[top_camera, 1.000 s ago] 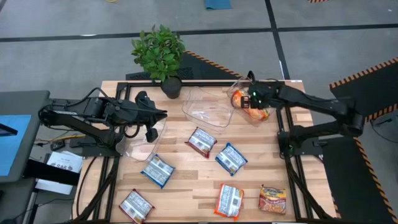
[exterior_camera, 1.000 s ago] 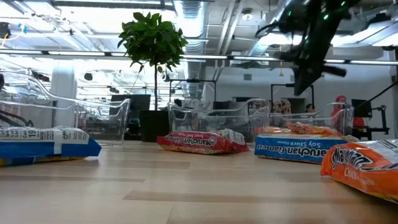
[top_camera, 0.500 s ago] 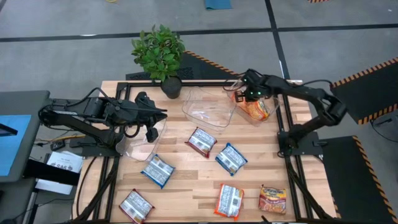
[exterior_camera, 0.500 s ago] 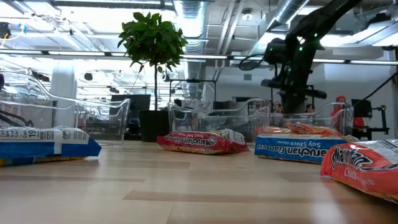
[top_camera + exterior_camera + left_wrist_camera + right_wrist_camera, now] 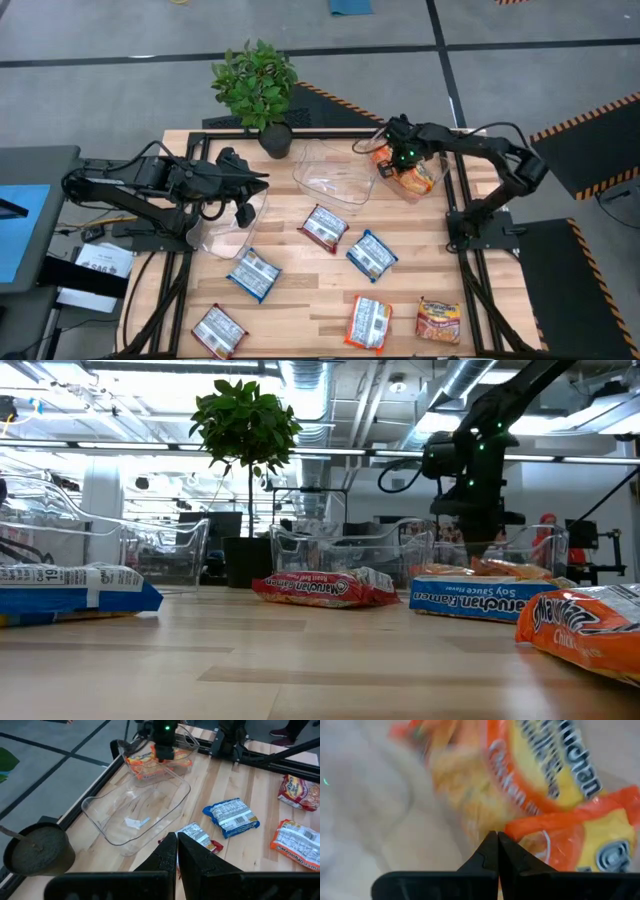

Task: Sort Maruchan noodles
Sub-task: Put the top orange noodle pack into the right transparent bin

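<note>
A: Right gripper (image 5: 388, 156) is down in the clear bin (image 5: 432, 166) at the desk's (image 5: 300, 300) far edge, jaws pressed together right over the orange Maruchan packets (image 5: 415, 178) there.

B: Left gripper (image 5: 243, 212), jaws clenched too, hangs above another clear bin (image 5: 222, 240). Ahead of it sit the empty middle bin (image 5: 335, 175) and six loose packets (image 5: 371, 254) spread across the desk.

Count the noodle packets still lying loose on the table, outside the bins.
6: one mid-table, one beside it, one toward the left, and three along the near edge. Others lie in the right bin.
</note>
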Robot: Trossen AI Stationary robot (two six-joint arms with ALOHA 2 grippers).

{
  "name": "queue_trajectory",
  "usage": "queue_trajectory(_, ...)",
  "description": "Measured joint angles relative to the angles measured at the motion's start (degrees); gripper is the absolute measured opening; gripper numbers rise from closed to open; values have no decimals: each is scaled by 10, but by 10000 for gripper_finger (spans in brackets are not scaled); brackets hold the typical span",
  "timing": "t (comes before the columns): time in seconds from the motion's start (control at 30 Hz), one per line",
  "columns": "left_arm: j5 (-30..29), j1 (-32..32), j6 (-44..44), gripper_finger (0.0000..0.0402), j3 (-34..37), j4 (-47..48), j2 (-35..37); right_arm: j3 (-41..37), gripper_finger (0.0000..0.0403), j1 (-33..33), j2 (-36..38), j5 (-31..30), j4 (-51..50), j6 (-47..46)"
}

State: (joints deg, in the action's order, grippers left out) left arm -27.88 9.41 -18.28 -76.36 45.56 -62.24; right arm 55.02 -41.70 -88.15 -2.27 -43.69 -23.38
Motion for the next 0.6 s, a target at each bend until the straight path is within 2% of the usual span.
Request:
queue_trajectory(0.2, 0, 0, 5, 0, 0, 0, 0, 0, 17, 36, 24, -8, -96, 57)
queue_trajectory(0.33, 0, 0, 6, 0, 0, 0, 0, 0, 17, 49, 26, -22, -133, 61)
queue_trajectory(0.6, 0, 0, 6, 0, 0, 0, 0, 3, 17, 44, 78, -20, -10, 24)
